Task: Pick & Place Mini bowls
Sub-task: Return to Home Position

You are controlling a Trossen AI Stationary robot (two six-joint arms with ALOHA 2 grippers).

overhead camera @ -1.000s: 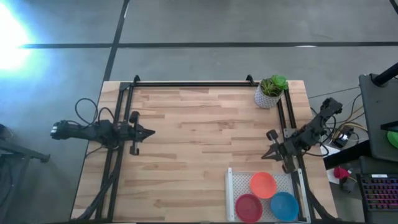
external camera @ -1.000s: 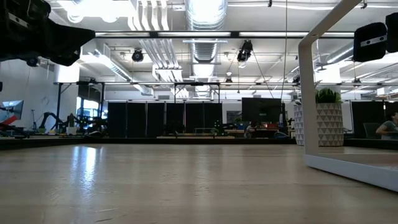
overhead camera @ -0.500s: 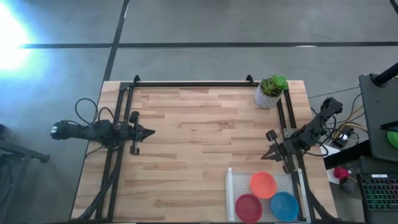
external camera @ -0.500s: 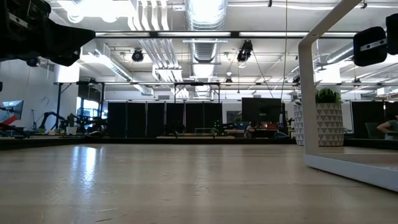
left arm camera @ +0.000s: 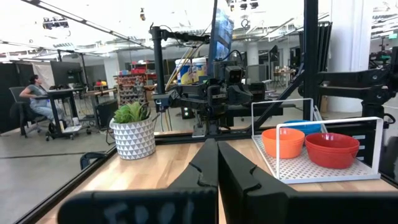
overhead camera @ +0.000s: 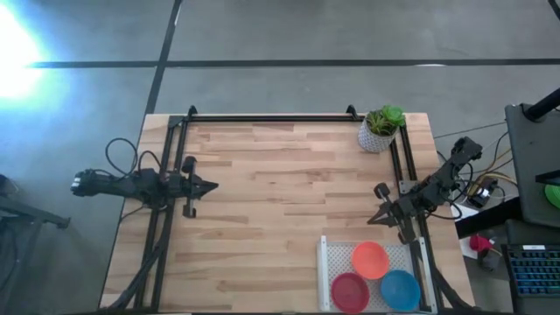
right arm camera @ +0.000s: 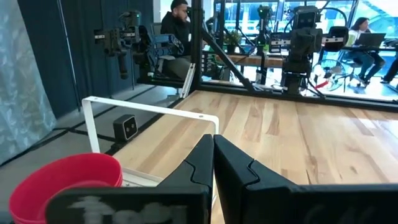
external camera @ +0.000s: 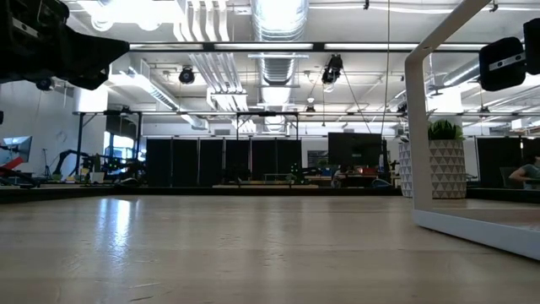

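Three stacks of mini bowls sit in a white perforated rack at the table's near right: orange (overhead camera: pixel 370 259), red (overhead camera: pixel 350 290) and blue (overhead camera: pixel 400 290). In the left wrist view the orange (left arm camera: pixel 283 142) and red (left arm camera: pixel 331 148) stacks show, with blue behind them. The red stack's rim (right arm camera: pixel 65 178) shows in the right wrist view. My left gripper (overhead camera: pixel 213 185) hovers shut over the table's left side, far from the bowls. My right gripper (overhead camera: pixel 371 220) hovers shut just beyond the rack's far edge.
A white pot with a green plant (overhead camera: pixel 381 129) stands at the table's far right corner. A black frame (overhead camera: pixel 267 117) runs along the far edge and both sides. The white rack's upright rim (external camera: pixel 415 127) rises at the right of the low view. Bare wood (overhead camera: pixel 280 192) lies between the arms.
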